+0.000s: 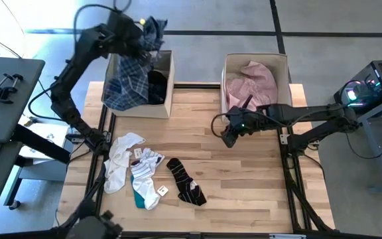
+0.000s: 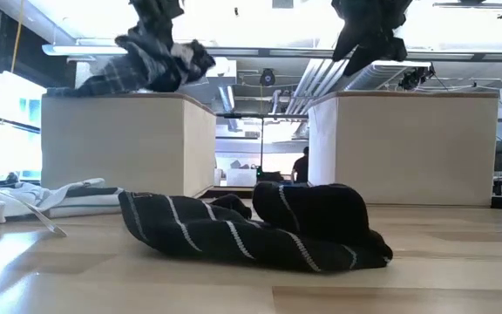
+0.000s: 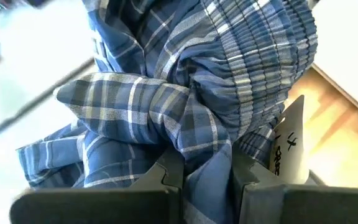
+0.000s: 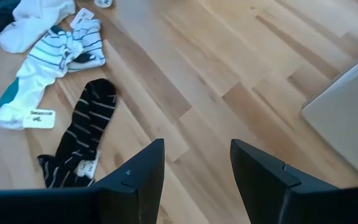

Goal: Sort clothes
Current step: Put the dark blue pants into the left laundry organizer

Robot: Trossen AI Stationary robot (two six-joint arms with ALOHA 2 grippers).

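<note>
Left gripper (image 1: 140, 36) is up over the far edge of the left fabric box (image 1: 165, 99), fingers pinched on the blue-white plaid shirt (image 1: 128, 83). The shirt hangs from the pinch and drapes down into that box and over its near-left rim; a black garment (image 1: 156, 86) sits in the same box, right of the plaid.

Left wrist view: plaid cloth (image 3: 191, 106) bunched right between the two dark fingers (image 3: 173, 171), a white tag beside it. High view can't show that contact; wrist view confirms it.

Right gripper (image 1: 227, 135) hovers over bare table (image 1: 257, 186), just in front of the right fabric box (image 1: 284, 63), fingers spread, nothing between them. A pale pink shirt (image 1: 254, 83) fills that box.

Right wrist view: gap between the fingers shows only wood; black striped socks (image 4: 82, 134) and white and teal socks (image 4: 48, 74) lie well apart from it, toward the left box side.

High view: white and teal socks (image 1: 141, 176) lie in front of the left box near the table's front-left, black striped socks (image 1: 186, 182) just right of them.

Low view: black striped socks (image 2: 251, 227) in the foreground, both boxes behind, plaid (image 2: 151, 65) spilling over the left box's top. Box contents are hidden here; only the high view shows them.
</note>
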